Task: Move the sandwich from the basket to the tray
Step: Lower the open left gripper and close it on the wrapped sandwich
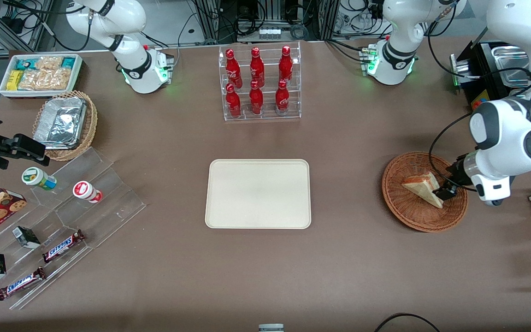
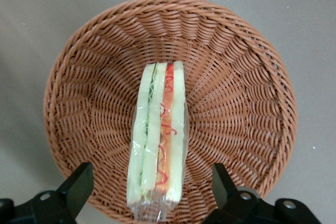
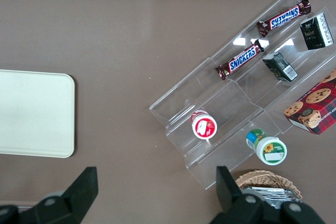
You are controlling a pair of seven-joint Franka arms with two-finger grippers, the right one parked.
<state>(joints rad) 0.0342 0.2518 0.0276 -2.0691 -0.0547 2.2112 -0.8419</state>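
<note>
Two SNICKERS bars (image 1: 62, 245); fingers (image 2: 79, 182) wide astride sandwich (image 2: 157, 145) in basket (image 2: 236, 103).

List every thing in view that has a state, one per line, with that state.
sandwich: wrapped in clear film, on edge in the basket, not gripped.
basket: holds only the sandwich.
tray: nothing on it.
left arm's pincer: open, fingers either side of the sandwich, over the basket.
cola bottles: upright in the clear rack.
</note>
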